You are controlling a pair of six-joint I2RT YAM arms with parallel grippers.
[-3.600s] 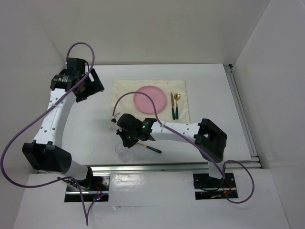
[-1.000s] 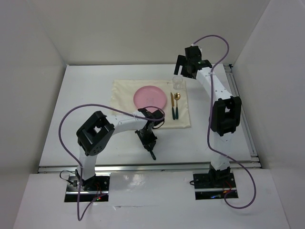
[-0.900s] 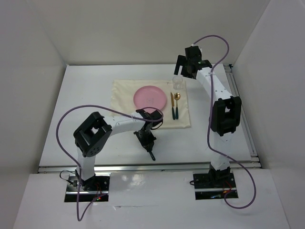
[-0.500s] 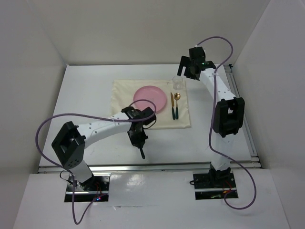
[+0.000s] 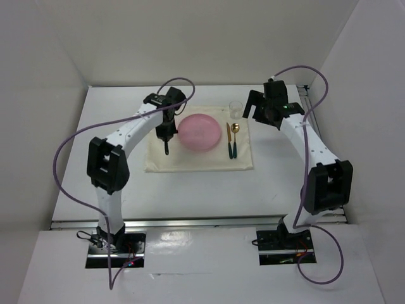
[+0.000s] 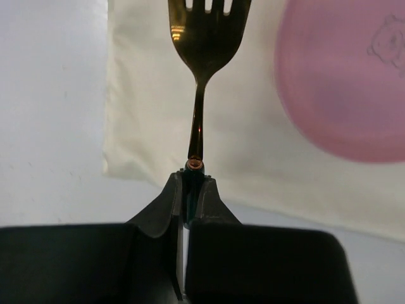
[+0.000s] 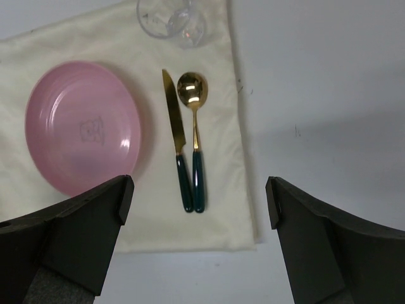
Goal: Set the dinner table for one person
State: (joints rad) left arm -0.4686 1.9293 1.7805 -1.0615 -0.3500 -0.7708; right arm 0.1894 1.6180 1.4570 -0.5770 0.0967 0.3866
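— What is the left claw (image 6: pixel 192 185) doing?

— It is clenched on the dark end of a gold fork (image 6: pixel 202 38). The tines point away from the wrist, over the left strip of the placemat (image 5: pixel 190 158), just beside the pink plate (image 5: pixel 199 132). I cannot tell whether the fork touches the cloth.

— And the right claw (image 7: pixel 197 189)?

— Released, fingers spread wide with nothing between them, hanging above the placemat's right side. Below it the knife (image 7: pixel 174 120) and spoon (image 7: pixel 192 95) lie side by side right of the plate, green handles toward the arms. A clear glass (image 7: pixel 171 16) stands at the far corner of the cloth.

— Where is the worktop (image 5: pixel 114 171)?

— Under all of it: white, reaching well past the placemat on every side, with metal rails along its near and right edges.
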